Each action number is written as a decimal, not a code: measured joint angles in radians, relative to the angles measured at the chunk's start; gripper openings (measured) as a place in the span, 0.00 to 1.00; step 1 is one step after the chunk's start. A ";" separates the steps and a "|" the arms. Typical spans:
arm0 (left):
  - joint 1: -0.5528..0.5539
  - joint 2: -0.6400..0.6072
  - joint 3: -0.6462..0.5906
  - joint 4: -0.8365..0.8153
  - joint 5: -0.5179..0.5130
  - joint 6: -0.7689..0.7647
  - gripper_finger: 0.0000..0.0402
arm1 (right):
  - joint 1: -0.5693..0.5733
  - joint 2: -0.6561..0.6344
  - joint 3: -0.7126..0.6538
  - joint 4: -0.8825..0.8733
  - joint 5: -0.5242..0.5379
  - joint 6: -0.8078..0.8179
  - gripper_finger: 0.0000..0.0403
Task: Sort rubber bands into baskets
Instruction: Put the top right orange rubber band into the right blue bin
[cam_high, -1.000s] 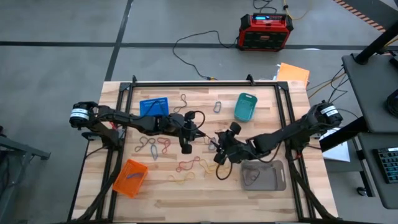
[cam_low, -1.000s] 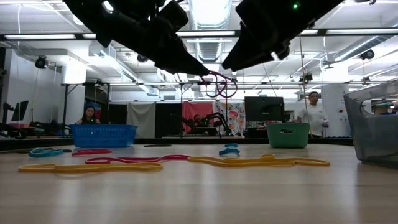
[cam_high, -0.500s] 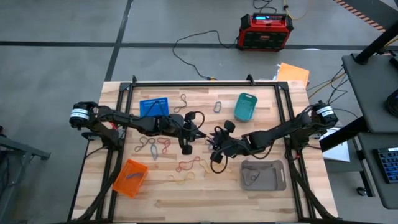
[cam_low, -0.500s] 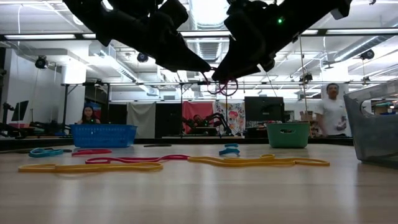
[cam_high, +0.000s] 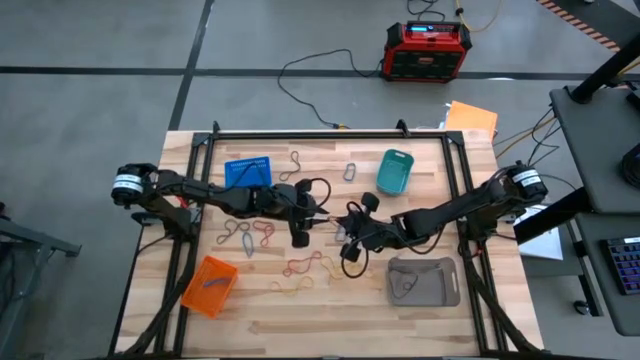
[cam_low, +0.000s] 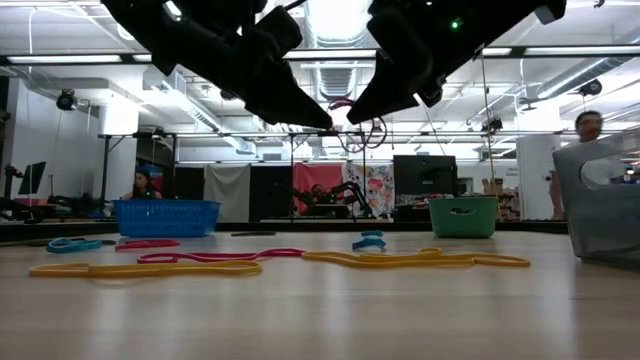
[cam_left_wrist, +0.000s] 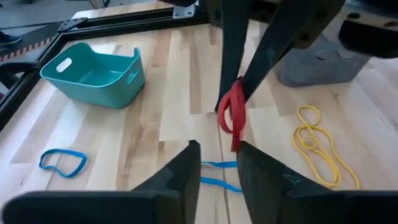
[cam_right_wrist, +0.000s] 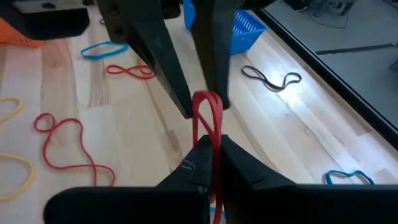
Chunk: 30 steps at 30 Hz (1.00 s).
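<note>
Change: right gripper (cam_right_wrist: 208, 146), apart a second ago, now clamps the thin red rubber band (cam_right_wrist: 207, 118); left gripper (cam_left_wrist: 217, 165) has parted, releasing it.
Location: band hangs mid-table, above the wooden table (cam_high: 420, 310).
Room: bare wood near the flat grey basket (cam_high: 425, 282).
Hidden: fingertips overlap from above.

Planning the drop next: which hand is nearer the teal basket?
Right. The right hand, shut on a red rubber band, is just inboard of the teal basket; the left hand sits farther along, toward the blue basket.
</note>
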 joint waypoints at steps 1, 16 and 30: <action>0.000 0.000 0.000 -0.002 -0.001 0.003 0.26 | -0.003 -0.004 0.000 -0.012 0.002 0.002 0.02; 0.000 -0.039 0.000 -0.132 -0.002 0.002 0.39 | -0.329 -0.026 0.240 -0.944 0.054 0.381 0.02; 0.000 -0.040 0.000 -0.150 -0.002 -0.048 0.39 | -0.735 -0.027 0.160 -0.941 -0.176 0.327 0.02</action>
